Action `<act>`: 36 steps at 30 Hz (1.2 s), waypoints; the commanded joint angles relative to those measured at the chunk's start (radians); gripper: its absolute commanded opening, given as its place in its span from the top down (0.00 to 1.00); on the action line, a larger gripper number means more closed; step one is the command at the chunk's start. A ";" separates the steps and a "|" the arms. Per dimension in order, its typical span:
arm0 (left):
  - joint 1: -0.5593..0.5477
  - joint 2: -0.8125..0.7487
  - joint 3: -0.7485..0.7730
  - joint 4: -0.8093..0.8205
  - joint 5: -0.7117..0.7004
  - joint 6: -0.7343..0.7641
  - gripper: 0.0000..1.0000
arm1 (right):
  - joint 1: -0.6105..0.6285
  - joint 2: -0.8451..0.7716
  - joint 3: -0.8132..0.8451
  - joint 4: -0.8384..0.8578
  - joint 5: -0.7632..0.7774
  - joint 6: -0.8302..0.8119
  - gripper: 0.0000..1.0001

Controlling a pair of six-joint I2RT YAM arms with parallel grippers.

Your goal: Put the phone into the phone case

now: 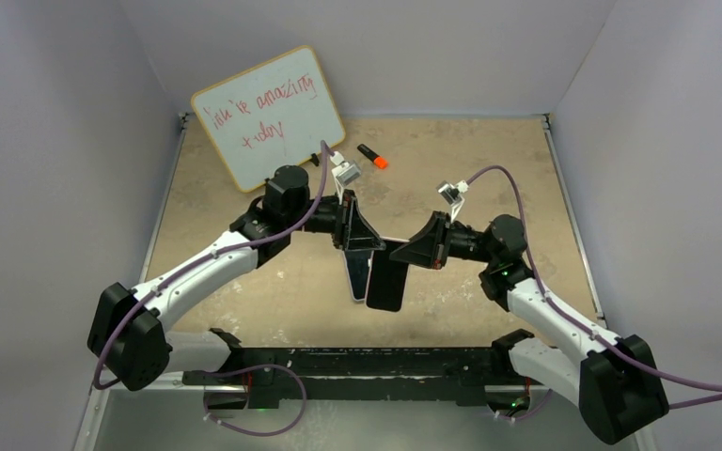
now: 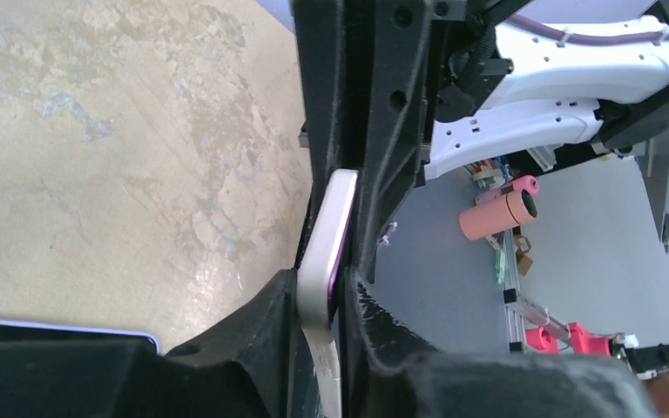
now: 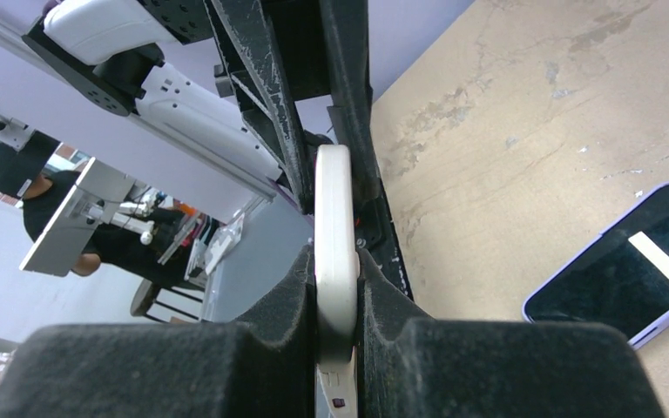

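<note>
Phone flat on the desk, dark screen up, not in the phone case. That one up on edge just beside, clamped by left tool and right tool from opposite ends. Whiteboard and orange marker well behind.

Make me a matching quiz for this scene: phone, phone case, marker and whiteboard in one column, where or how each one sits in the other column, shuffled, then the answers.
1. phone
2. phone case
3. marker
4. whiteboard

A. propped up at the back left, handwriting on it
B. held up on edge, off the table
C. lying flat on the table, dark screen up
D. black with an orange end, lying just right of the whiteboard

Pairs: 1-C, 2-B, 3-D, 4-A
</note>
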 commanded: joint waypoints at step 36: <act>0.003 -0.311 -0.025 -0.446 -0.860 0.354 0.06 | -0.190 0.787 0.847 -1.045 0.303 -0.635 1.00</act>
